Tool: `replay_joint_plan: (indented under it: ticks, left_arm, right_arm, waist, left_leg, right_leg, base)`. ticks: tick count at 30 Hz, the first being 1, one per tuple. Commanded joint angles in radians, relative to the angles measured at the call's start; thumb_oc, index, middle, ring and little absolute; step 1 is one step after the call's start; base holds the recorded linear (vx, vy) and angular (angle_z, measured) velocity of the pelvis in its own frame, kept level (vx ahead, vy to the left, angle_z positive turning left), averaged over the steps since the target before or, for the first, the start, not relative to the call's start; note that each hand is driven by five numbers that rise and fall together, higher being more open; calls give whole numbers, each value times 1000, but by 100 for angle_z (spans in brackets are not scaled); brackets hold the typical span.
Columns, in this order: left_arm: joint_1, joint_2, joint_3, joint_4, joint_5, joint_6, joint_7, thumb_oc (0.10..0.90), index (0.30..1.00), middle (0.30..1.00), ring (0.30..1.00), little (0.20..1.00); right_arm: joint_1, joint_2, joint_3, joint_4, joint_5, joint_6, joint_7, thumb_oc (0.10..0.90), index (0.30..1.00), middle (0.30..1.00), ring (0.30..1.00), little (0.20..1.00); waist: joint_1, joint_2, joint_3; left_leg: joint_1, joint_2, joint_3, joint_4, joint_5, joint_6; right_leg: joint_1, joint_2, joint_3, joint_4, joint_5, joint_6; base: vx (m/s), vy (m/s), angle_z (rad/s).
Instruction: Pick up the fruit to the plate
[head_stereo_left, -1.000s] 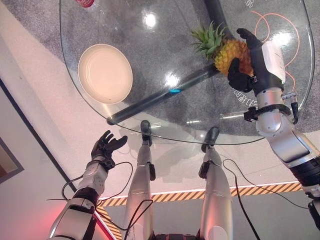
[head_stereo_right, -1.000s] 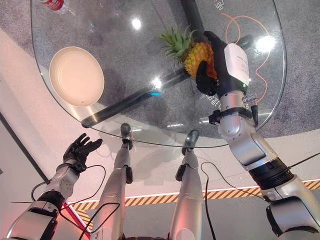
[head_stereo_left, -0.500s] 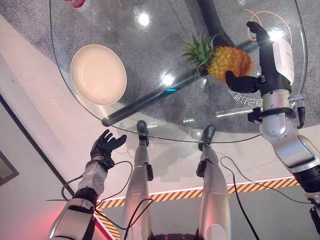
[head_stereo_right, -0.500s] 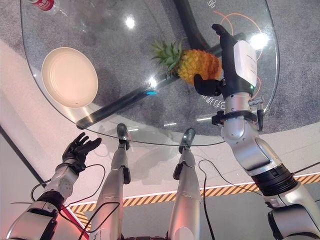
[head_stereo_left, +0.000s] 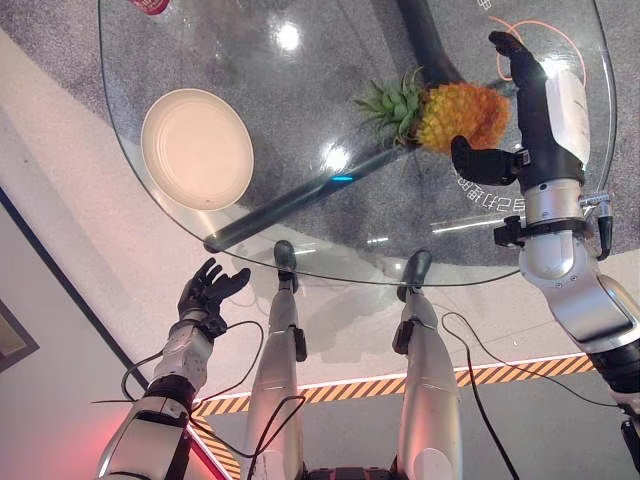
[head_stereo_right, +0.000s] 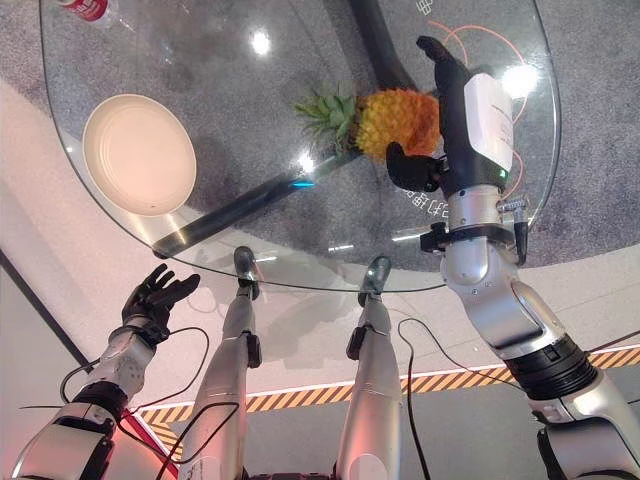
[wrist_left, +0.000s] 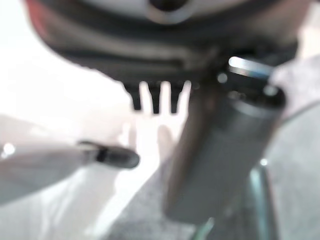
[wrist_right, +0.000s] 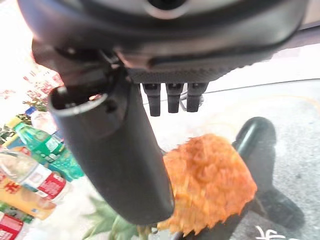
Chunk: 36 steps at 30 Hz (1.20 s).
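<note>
Low in the lower left of the left eye view, the left hand (head_stereo_left: 208, 293) hangs below the glass edge, palm inward, fingers spread and loosely relaxed, holding nothing. Farther up at the right, the right hand (head_stereo_left: 527, 110) stands upright beside the pineapple (head_stereo_left: 455, 114), its straight fingers reaching past the fruit's far end and its thumb jutting out under the near side; the hand is wide, not closed on the fruit. In the right wrist view the thumb lies against the fruit's rough orange skin. The pineapple lies on its side on the round, clear glass surface (head_stereo_left: 250, 50), its spiky green crown pointing toward frame left. Well apart, in the upper left, sits the smooth, round, cream plate (head_stereo_left: 196, 148), empty.
</note>
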Motion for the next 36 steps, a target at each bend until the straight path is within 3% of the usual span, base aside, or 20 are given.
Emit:
replay_joint_plan:
  ticks: [1, 8, 36]
  left_arm:
    - [87, 53, 26, 30, 22, -36, 2, 800, 900, 900, 900, 900]
    - [81, 57, 21, 38, 22, -39, -2, 800, 900, 900, 900, 900]
    - [49, 94, 4, 47, 16, -5, -11, 800, 900, 900, 900, 900]
  right_arm:
    - [-24, -93, -94, -137, -25, -75, -50, 800, 900, 900, 900, 900]
    - [-47, -102, -59, -147, -16, -82, 17, 800, 900, 900, 900, 900]
    - [-145, -148, 62, -20, 8, 43, 141, 800, 900, 900, 900, 900]
  waist:
    - [13, -44, -17]
    - [15, -47, -17]
    - [34, -52, -17]
  left_leg:
    - [51, 64, 7, 82, -101, -37]
    - [54, 65, 7, 80, -99, -39]
    - [52, 63, 2, 70, -91, -40]
  right_leg:
    - [-15, 7, -2, -16, 107, 31]
    - [-9, 9, -6, -21, 107, 30]
    - [-2, 0, -26, -30, 115, 31]
  base:
    - [0, 0, 0]
    - [0, 0, 0]
    - [0, 0, 0]
